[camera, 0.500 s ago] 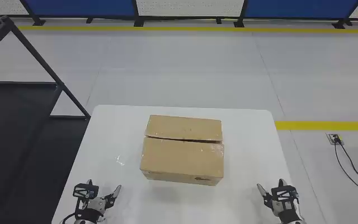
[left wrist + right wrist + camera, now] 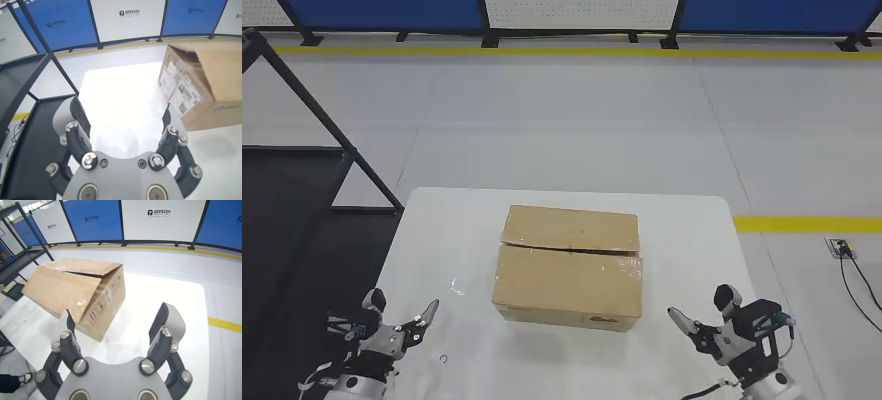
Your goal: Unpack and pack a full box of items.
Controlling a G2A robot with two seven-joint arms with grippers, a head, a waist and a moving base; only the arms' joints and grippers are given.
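Cardboard box [image 2: 570, 268], its top flaps folded shut, sits in the middle of the white table [image 2: 442, 230]. The left tool [image 2: 402, 306] is spread wide and empty, near the box's front-left corner. The right tool [image 2: 700, 306] is equally spread and empty, off the front-right corner.

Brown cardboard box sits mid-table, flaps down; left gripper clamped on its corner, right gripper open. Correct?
No: the left gripper is open and clear of the brown cardboard box, per the left wrist view. The rest holds, right gripper open too.
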